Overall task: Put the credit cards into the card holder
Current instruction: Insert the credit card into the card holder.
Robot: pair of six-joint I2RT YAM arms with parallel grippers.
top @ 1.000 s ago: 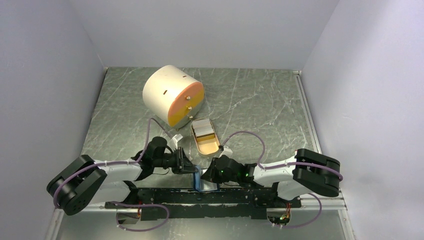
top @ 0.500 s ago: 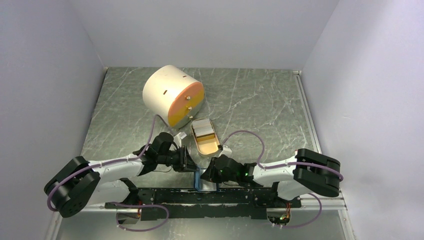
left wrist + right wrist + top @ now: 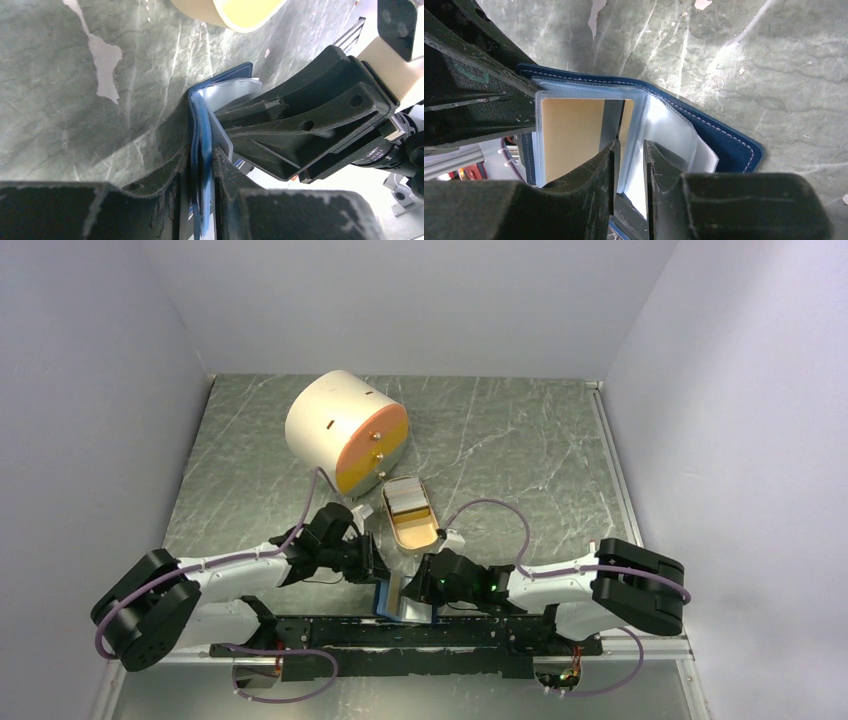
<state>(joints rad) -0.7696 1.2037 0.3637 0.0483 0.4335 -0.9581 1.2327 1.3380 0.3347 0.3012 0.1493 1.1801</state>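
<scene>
The card holder [image 3: 386, 601] stands open near the table's front edge, between my two grippers. My left gripper [image 3: 202, 167] is shut on its dark blue cover edge [image 3: 226, 76]. In the right wrist view the card holder [image 3: 724, 140] shows clear sleeves and a tan insert [image 3: 569, 135], with a grey card [image 3: 611, 117] partly in a sleeve. My right gripper [image 3: 630, 155] sits just over that sleeve, jaws a narrow gap apart and gripping nothing. More credit cards [image 3: 404, 497] lie stacked in the tan dish [image 3: 418, 536].
A big cream cylinder with an orange face [image 3: 345, 430] lies behind the dish. The black base rail [image 3: 420, 635] runs just in front of the card holder. Both arms crowd the middle front of the marbled table [image 3: 520, 450].
The card holder has spread wider, and its tan inside now shows from above. My left gripper has shifted slightly away from the base. My right jaws have parted a little.
</scene>
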